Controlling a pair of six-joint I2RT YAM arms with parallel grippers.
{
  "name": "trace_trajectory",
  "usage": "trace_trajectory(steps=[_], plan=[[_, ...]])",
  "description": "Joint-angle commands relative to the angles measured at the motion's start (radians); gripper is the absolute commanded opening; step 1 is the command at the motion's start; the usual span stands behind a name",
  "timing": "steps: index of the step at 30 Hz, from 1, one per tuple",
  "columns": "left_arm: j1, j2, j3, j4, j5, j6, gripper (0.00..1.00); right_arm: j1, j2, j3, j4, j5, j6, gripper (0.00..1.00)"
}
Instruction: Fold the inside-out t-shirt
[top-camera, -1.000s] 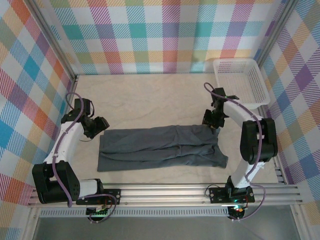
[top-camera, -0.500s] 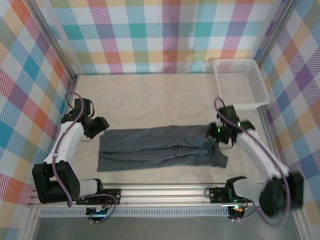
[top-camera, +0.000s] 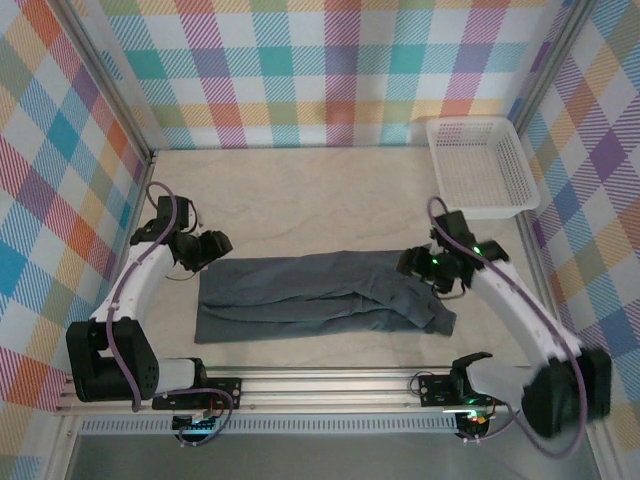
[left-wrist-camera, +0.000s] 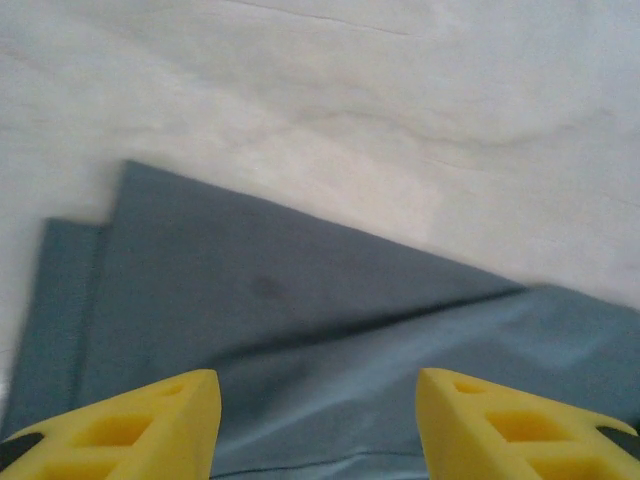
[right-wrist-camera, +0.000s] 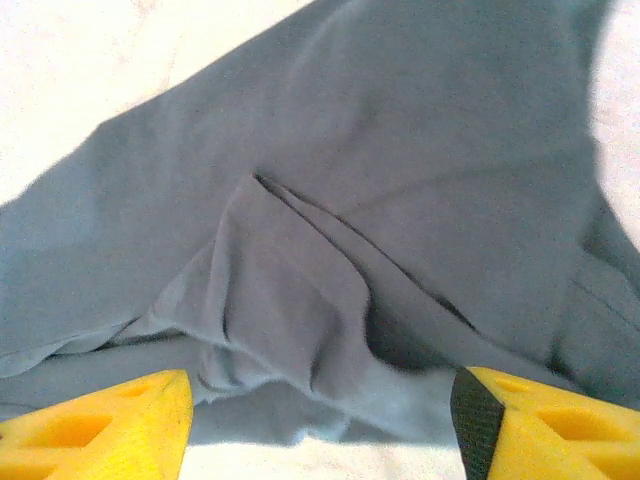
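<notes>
Slate-grey fabric stretches across the near half of my table. The inside-out t-shirt (top-camera: 310, 295) lies as a long band folded lengthwise, running left to right on the cream table cover (top-camera: 300, 200). It is well apart from the white mesh basket (top-camera: 470, 122) in the far right corner. Its left end is flat and squared off; its right end is rumpled where the layers bunch.

My left gripper (top-camera: 214, 247) hovers at the shirt's far left corner. Through the left wrist camera I see its yellow fingertips (left-wrist-camera: 130, 425) spread apart. The shirt's corner lies flat beneath them, with a narrow strip of a lower layer peeking out beside it. Nothing is pinched between them, so that claw is released.

My right gripper (top-camera: 410, 262) sits over the shirt's far right end, with its arm reaching in from the right. Through the right wrist camera its yellow fingers (right-wrist-camera: 100, 425) stand wide, one at each side of the frame. Below them is a puckered ridge of fabric with a dark shadowed pocket beside it. The cloth lies loose and I see no fold caught by either finger, so this claw is released as well.
</notes>
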Motion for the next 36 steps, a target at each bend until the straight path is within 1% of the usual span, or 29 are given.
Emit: trace_trajectory(steps=[1,3,5,9,11,12,13,17,19,20,21,22,24,27,28,30,31,32,34,35,36], plan=[[-0.019,-0.046,-0.024,0.039,0.208,0.053,0.55,0.024,0.18,0.076,0.038,-0.026,-0.097,0.7],[-0.031,-0.06,-0.032,0.042,0.242,0.069,0.57,0.038,0.276,0.107,0.067,-0.032,-0.107,0.71],[-0.034,-0.068,-0.037,0.041,0.244,0.074,0.58,0.053,0.351,0.127,0.105,-0.049,-0.108,0.71],[-0.034,-0.06,-0.034,0.035,0.241,0.078,0.59,0.074,0.465,0.15,0.172,-0.117,-0.083,0.66],[-0.035,-0.05,-0.032,0.033,0.238,0.077,0.59,0.085,0.508,0.173,0.163,-0.134,-0.077,0.57],[-0.035,-0.046,-0.032,0.03,0.238,0.078,0.59,0.092,0.513,0.178,0.159,-0.134,-0.076,0.54],[-0.034,-0.041,-0.032,0.028,0.237,0.08,0.59,0.097,0.509,0.179,0.155,-0.128,-0.074,0.48],[-0.036,-0.036,-0.037,0.026,0.228,0.081,0.59,0.101,0.443,0.162,0.122,-0.117,-0.066,0.24],[-0.035,-0.033,-0.039,0.03,0.226,0.078,0.59,0.109,0.403,0.135,0.119,-0.149,-0.049,0.09],[-0.035,-0.029,-0.039,0.033,0.227,0.077,0.59,0.117,0.386,0.117,0.12,-0.172,-0.038,0.05],[-0.036,-0.026,-0.038,0.033,0.226,0.076,0.59,0.133,0.363,0.098,0.113,-0.193,-0.024,0.02],[-0.035,-0.023,-0.035,0.033,0.226,0.076,0.59,0.154,0.339,0.083,0.103,-0.199,-0.011,0.03],[-0.035,-0.021,-0.03,0.029,0.228,0.074,0.59,0.222,0.271,0.031,0.075,-0.189,0.024,0.09],[-0.037,-0.021,-0.032,0.032,0.229,0.072,0.59,0.321,0.169,-0.093,0.085,-0.178,0.127,0.15],[-0.035,-0.017,-0.032,0.034,0.229,0.073,0.59,0.345,0.136,-0.144,0.1,-0.179,0.177,0.18],[-0.037,-0.009,-0.028,0.035,0.238,0.071,0.59,0.367,0.076,-0.216,0.124,-0.204,0.239,0.3],[-0.037,-0.006,-0.027,0.034,0.242,0.071,0.59,0.369,0.041,-0.227,0.109,-0.205,0.248,0.4],[-0.04,-0.003,-0.024,0.029,0.247,0.071,0.59,0.369,0.006,-0.214,0.068,-0.183,0.245,0.49],[-0.053,-0.003,-0.017,-0.008,0.237,0.073,0.59,0.366,-0.051,-0.155,-0.025,-0.08,0.221,0.6],[-0.072,-0.005,-0.015,-0.031,0.226,0.077,0.58,0.361,-0.069,-0.117,-0.063,-0.015,0.209,0.62],[-0.095,-0.009,-0.016,-0.051,0.215,0.08,0.56,0.35,-0.077,-0.094,-0.085,0.033,0.203,0.63]])
